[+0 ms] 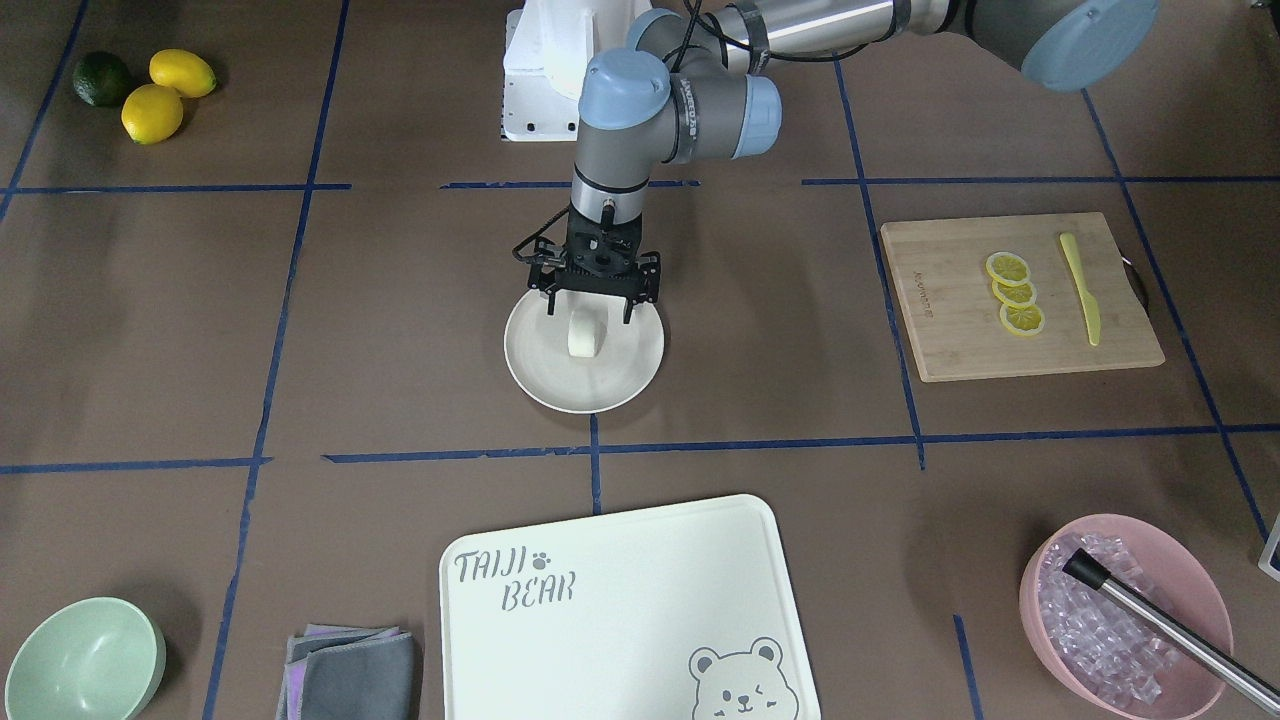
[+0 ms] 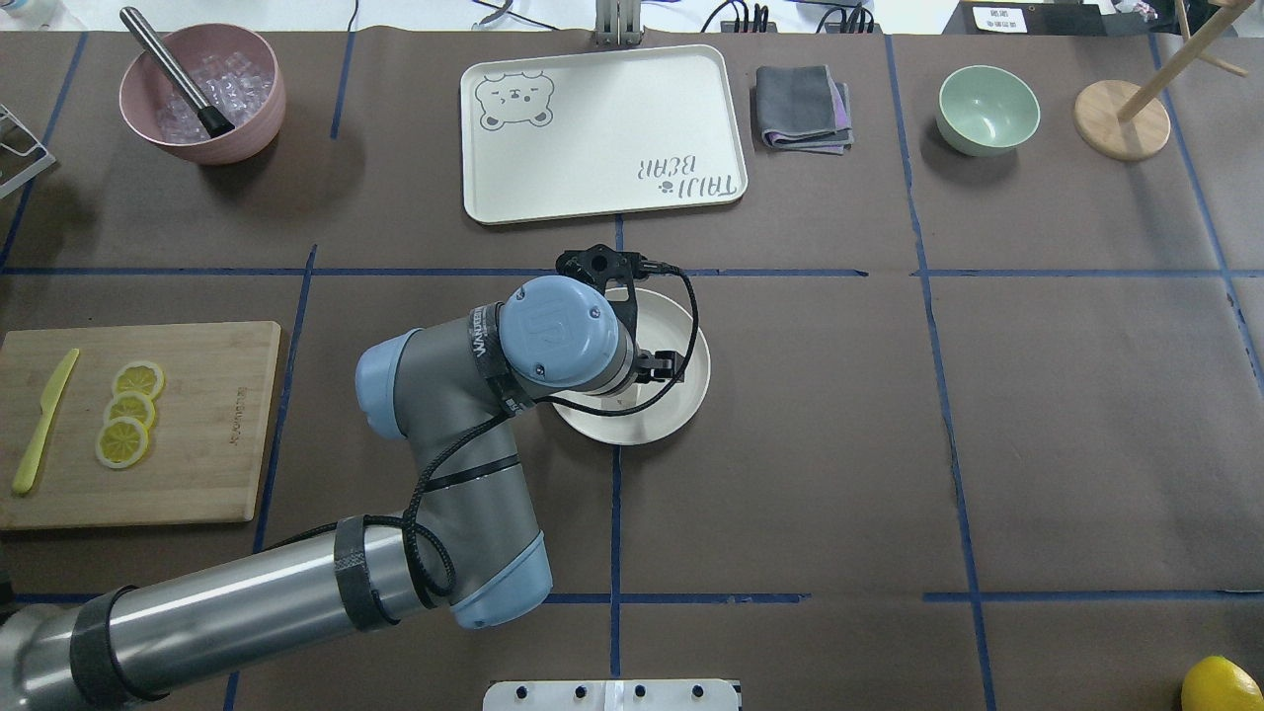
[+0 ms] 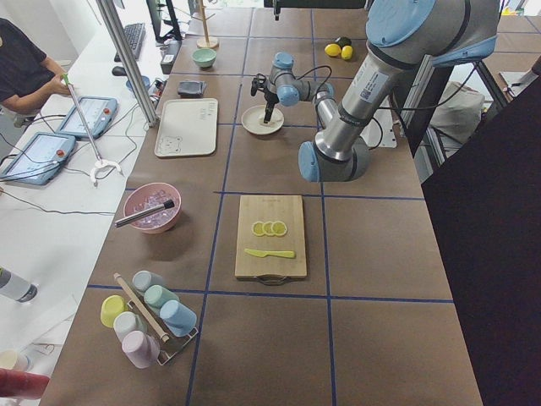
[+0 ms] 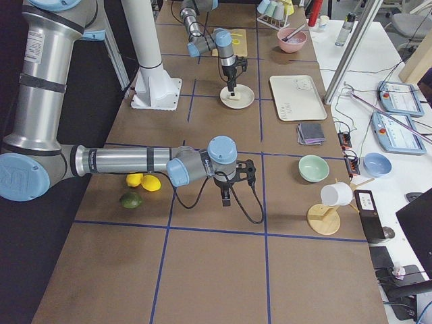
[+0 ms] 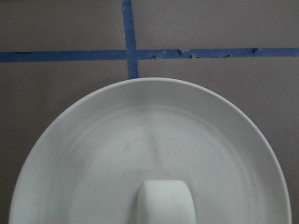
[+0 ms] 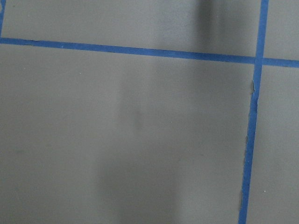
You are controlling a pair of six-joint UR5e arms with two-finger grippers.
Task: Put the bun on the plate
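Note:
The white bun (image 1: 585,332) stands on the round cream plate (image 1: 620,375) at the table's middle. My left gripper (image 1: 590,308) hangs right over it, open, one finger on each side of the bun's top and not touching it. In the left wrist view the bun (image 5: 166,203) sits low in the frame on the plate (image 5: 93,140). From overhead, the wrist hides the bun, and only part of the plate (image 2: 686,390) shows. My right gripper (image 4: 226,196) hovers over bare table far from the plate; it is open.
A bear-print tray (image 1: 620,610), a grey cloth (image 1: 350,670) and a mint bowl (image 1: 85,660) line the operators' edge. A pink bowl of ice (image 1: 1125,610) holds a metal tool. A cutting board (image 1: 1020,295) carries lemon slices and a knife. Lemons and a lime (image 1: 150,90) lie near the robot.

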